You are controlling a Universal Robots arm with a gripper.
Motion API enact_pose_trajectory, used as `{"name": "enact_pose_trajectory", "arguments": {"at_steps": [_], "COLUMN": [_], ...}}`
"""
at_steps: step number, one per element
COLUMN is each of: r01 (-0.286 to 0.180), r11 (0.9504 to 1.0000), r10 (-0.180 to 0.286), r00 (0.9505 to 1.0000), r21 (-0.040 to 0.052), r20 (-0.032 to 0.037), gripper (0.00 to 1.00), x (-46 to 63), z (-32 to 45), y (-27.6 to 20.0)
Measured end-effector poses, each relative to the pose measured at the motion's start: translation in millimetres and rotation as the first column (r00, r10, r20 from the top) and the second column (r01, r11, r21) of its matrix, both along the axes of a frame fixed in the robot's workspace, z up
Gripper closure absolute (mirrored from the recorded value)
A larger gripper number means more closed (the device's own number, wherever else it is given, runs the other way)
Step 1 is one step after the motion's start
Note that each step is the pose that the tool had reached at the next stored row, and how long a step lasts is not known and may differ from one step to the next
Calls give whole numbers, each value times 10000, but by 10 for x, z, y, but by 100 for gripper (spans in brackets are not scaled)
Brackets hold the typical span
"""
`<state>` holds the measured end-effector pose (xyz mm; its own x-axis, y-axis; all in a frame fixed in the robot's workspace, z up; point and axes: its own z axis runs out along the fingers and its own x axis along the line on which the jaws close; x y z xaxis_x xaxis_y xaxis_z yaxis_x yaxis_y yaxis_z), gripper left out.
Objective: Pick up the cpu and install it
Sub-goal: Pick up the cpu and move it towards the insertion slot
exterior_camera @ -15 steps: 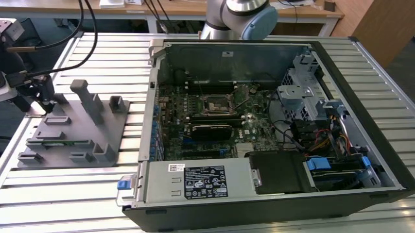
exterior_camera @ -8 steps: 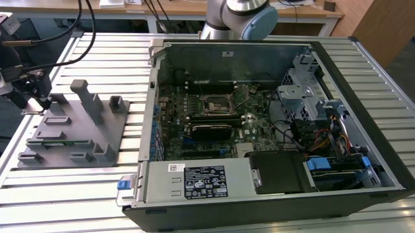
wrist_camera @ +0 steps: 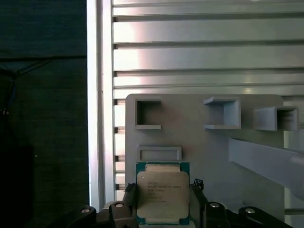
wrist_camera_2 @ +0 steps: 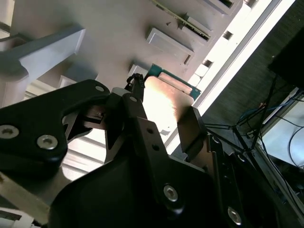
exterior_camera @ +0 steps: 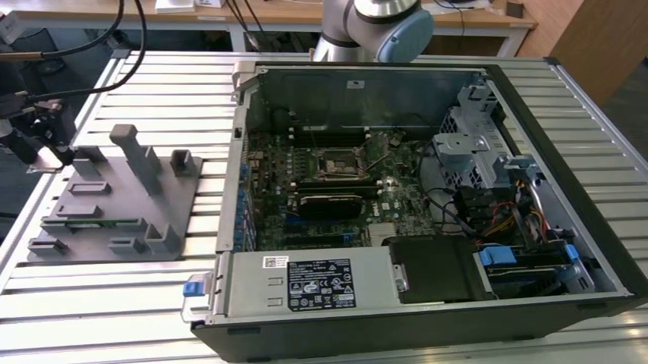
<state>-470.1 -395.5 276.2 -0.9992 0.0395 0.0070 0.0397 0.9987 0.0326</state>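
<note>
The cpu (wrist_camera: pixel 162 197) is a thin square chip with a pale metal top and a green rim. In both wrist views it sits between my two fingers, which press on its opposite edges (wrist_camera_2: pixel 166 97). My gripper (wrist_camera: pixel 164 204) is shut on it, by the far-left corner of the grey holder plate (wrist_camera: pixel 199 123). In the exterior view my gripper (exterior_camera: pixel 45 155) hangs at the far left, just off the left end of that plate (exterior_camera: pixel 121 197). The motherboard's black square socket (exterior_camera: pixel 332 163) lies inside the open computer case (exterior_camera: pixel 567 189), well to the exterior view's right of my gripper.
The grey plate carries upright posts (exterior_camera: pixel 136 152) and several small pockets (wrist_camera: pixel 148 114). It lies on a slatted metal table (exterior_camera: pixel 102 303). Black cables (exterior_camera: pixel 91 42) hang at the exterior view's upper left. The arm's base (exterior_camera: pixel 369 30) stands behind the case.
</note>
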Motion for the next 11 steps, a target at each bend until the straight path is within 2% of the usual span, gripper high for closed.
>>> {"name": "enact_pose_trajectory", "arguments": {"at_steps": [11], "r01": [0], "r11": [10000], "r10": [0], "r00": [10000], "r21": [-1], "r20": [0], "gripper": [47], "x": [1], "z": [282], "y": [16]}}
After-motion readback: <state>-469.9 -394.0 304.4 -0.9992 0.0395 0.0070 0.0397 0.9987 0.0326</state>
